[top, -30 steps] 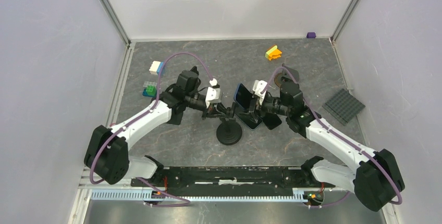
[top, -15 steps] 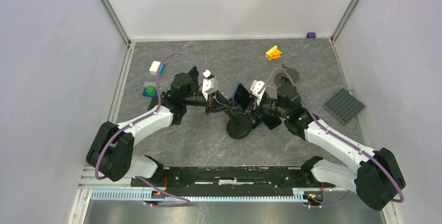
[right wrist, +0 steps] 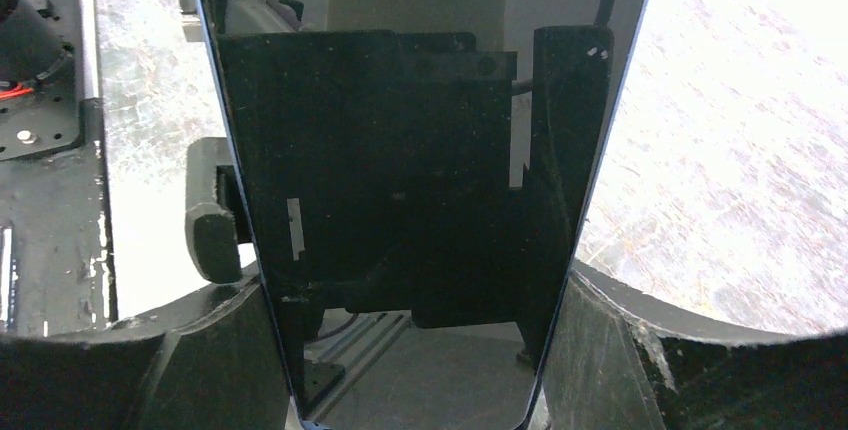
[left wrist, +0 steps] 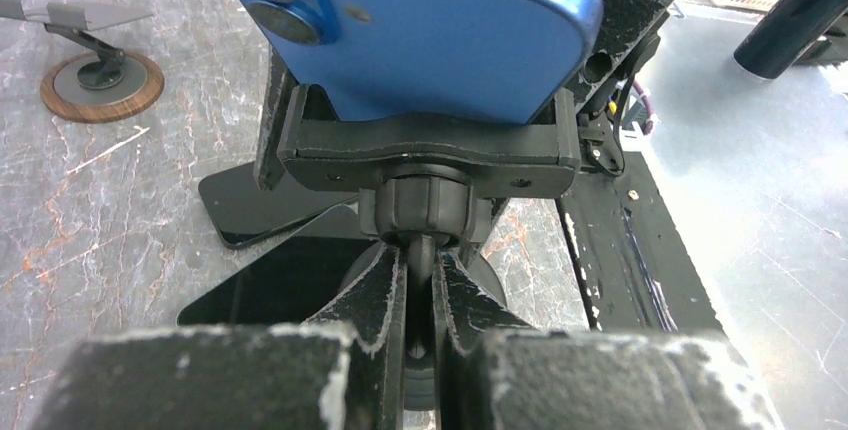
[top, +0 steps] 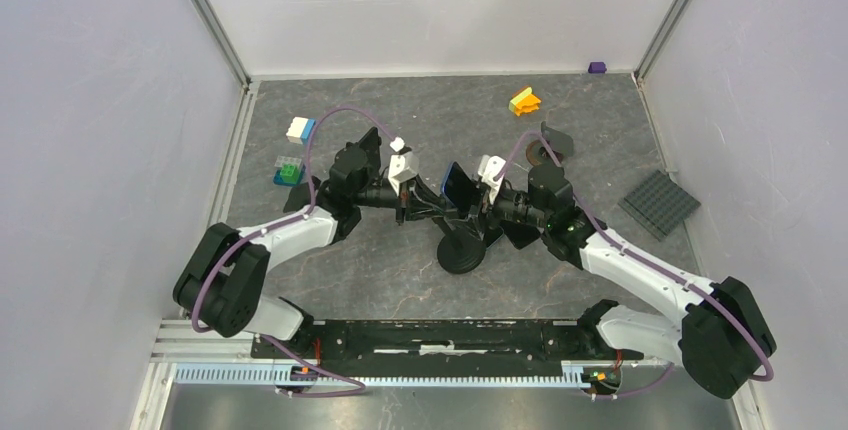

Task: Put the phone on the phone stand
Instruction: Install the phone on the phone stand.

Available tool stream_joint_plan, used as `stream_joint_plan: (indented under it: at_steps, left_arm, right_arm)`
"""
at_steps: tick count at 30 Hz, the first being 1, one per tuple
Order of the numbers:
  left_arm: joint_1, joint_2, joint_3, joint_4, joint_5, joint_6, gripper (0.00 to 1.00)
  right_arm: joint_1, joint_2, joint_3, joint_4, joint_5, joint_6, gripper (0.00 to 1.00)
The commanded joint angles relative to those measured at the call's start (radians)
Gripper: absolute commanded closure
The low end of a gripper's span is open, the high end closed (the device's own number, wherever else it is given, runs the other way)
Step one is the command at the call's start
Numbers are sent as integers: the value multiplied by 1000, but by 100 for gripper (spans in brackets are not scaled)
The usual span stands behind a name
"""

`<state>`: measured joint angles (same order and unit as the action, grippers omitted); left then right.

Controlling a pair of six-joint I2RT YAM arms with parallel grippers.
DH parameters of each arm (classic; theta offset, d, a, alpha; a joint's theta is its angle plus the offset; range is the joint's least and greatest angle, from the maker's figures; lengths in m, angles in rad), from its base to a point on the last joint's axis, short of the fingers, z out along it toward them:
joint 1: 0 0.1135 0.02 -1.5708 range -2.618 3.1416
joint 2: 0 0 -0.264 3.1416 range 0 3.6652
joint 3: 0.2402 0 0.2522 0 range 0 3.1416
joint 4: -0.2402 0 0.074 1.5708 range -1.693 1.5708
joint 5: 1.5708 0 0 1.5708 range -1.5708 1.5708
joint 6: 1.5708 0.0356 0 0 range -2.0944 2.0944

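Blue on the back and dark on the glass, the phone [top: 458,188] stands tilted near the middle of the grey stone-patterned table [top: 400,270], seen from overhead. The right gripper [top: 482,200] holds it from 3 o'clock, jaws spread wide across its two long edges. The right wrist view shows the black screen filling the frame with a finger on either side at the bottom.

In the left wrist view the phone's lower end sits between the side arms of the black phone stand [left wrist: 425,145], camera lenses at the upper left. How firmly it is seated cannot be told. The left gripper [left wrist: 418,270] reaches in from 9 o'clock, its jaws nearly together and pinching the thin stem just under the cradle's ball joint. The stand's round base rests on the table at 6 o'clock of the phone.

Two other dark phones [left wrist: 270,212] lie flat just to the right of the base. A second stand [top: 550,142] on a wooden disc waits at 2 o'clock. Farther out are a yellow block [top: 524,101] at 1 o'clock, a purple block [top: 597,67] in the far corner, a white-and-blue block [top: 299,130] at 10 o'clock, a green block [top: 287,170] at 9 o'clock and a grey studded plate [top: 659,204] at 3 o'clock.
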<state>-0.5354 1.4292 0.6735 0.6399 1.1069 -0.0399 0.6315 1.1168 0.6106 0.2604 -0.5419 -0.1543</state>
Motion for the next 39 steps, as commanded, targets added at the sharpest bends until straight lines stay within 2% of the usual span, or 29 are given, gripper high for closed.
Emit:
stream_joint_plan:
  at_steps: [1, 7, 14, 17, 25, 33, 39]
  left_arm:
    - [-5, -14, -16, 203, 2, -90, 98]
    - [-11, -24, -22, 202, -43, -128, 98]
    - [-67, -50, 14, -18, -113, -12, 98]
    - [-72, -43, 21, -29, -128, -29, 98]
    - [-79, -61, 6, 16, -320, -130, 98]
    - [-87, -68, 63, -117, -495, -121, 98]
    - [-102, -59, 99, -195, -572, -77, 98]
  right_arm:
    - [7, -13, -17, 131, -71, 27, 100]
    - [7, -13, -37, 162, -125, 42, 100]
    - [10, -5, -26, 173, -158, 62, 100]
    - [11, 4, -17, 168, -164, 70, 100]
    - [17, 26, -17, 196, -193, 135, 100]
    - [20, 44, -9, 249, -238, 230, 100]
    - [36, 46, 0, 272, -276, 254, 100]
